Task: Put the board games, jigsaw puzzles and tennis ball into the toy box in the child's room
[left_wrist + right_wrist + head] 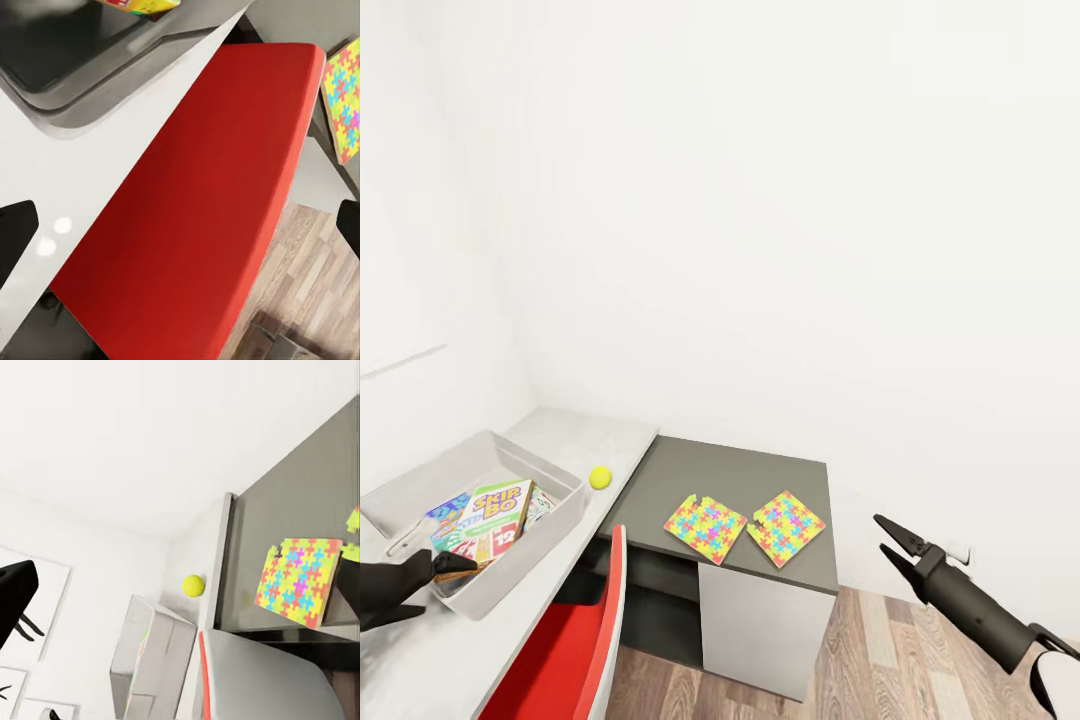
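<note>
The light grey toy box stands on the white table at the left. In it lie three board games: a yellow-green-orange one, a blue one and a white-green one. The tennis ball rests on the table just right of the box. Two jigsaw puzzles lie side by side on the dark grey side unit. My left gripper is open at the box's near corner. My right gripper hangs open over the floor, right of the side unit.
A red chair is pushed in under the table's front edge, below my left gripper. White walls close off the back and left. Wooden floor lies to the right of the side unit.
</note>
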### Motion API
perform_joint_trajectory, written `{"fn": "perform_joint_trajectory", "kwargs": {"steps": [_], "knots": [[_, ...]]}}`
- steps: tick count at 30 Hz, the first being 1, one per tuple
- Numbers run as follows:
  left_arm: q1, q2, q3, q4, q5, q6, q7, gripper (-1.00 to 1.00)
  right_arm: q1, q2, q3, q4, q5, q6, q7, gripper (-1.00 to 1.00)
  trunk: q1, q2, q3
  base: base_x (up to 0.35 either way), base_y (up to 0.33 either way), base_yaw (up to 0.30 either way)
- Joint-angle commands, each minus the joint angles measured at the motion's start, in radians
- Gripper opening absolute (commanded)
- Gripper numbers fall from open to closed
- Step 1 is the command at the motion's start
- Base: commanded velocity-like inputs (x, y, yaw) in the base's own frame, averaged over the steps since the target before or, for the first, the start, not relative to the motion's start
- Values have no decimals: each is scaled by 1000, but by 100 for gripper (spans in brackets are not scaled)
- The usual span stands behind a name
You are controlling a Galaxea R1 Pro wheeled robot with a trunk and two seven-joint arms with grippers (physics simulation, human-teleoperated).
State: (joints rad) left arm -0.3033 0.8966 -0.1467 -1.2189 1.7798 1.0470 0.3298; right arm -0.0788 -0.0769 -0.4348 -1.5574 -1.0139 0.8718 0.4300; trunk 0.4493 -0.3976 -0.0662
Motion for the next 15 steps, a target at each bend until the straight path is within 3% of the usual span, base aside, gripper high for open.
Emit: {"fn": "perform_joint_trajectory", "kwargs": {"steps": [1, 6, 10, 15], "knots": [[-2, 0, -3, -1, 10, 0, 9, 100, -1, -2, -1, -3, 3, 5, -3, 100, 1, -2, -2, 0, 0, 0], [-2, -5, 8, -3, 11, 0, 7, 100, -1, -5, -5, -13, 4, 6, -15, 100, 1, -2, -2, 0, 0, 0], [-2, -10, 38, -4, 12, -2, 6, 100, -1, -6, -36, -11, 3, 13, -15, 100, 1, -2, -2, 0, 0, 0], [-3, -37, 74, -4, 13, -3, -17, 100, -1, -6, -80, -9, 2, 41, -10, 100, 1, -2, -2, 0, 0, 0]]}}
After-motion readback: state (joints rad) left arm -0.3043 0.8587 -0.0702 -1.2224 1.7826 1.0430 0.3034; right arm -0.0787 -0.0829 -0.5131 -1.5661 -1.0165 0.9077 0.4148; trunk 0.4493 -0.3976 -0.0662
